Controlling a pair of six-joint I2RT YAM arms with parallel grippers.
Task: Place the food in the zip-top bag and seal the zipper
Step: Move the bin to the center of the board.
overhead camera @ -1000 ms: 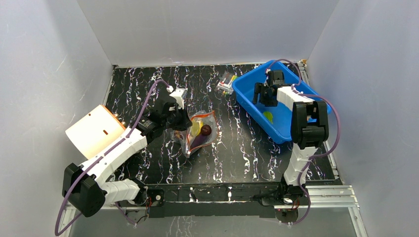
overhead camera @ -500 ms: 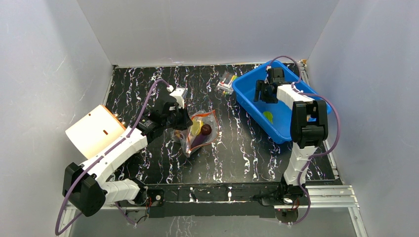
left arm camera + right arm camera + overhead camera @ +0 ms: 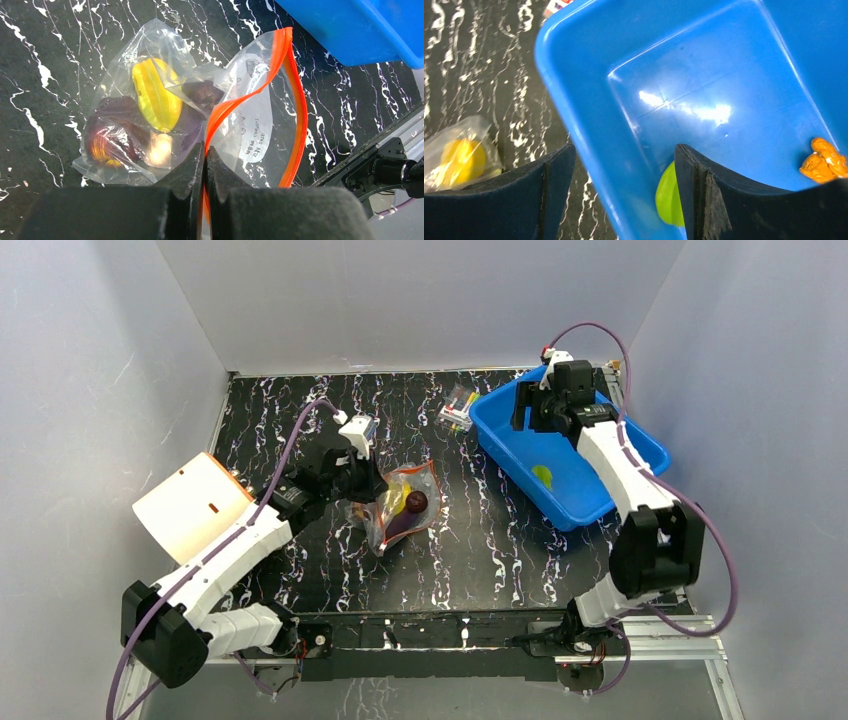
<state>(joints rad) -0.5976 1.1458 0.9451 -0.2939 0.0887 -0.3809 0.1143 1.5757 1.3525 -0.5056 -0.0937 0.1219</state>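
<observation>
The clear zip-top bag (image 3: 405, 505) lies on the black marbled table, mouth open. My left gripper (image 3: 205, 150) is shut on one side of its red-orange zipper (image 3: 287, 100); the other side curves free. A yellow piece (image 3: 155, 100), a dark purple eggplant (image 3: 115, 130) and a small purple ball (image 3: 417, 503) show through the plastic. My right gripper (image 3: 533, 425) hangs open above the blue bin's far left wall, holding nothing. Below it in the bin lie a green piece (image 3: 669, 197) and an orange piece (image 3: 824, 161).
The blue bin (image 3: 512, 462) stands at the right of the table. A small clear packet of colourful sticks (image 3: 457, 408) lies just left of its far corner. An orange and white box (image 3: 190, 505) sits by the left arm. Grey walls close three sides.
My right arm has stretched out and lifted, carrying its open gripper toward the bin's far left corner. The left gripper and the bag have stayed put.
</observation>
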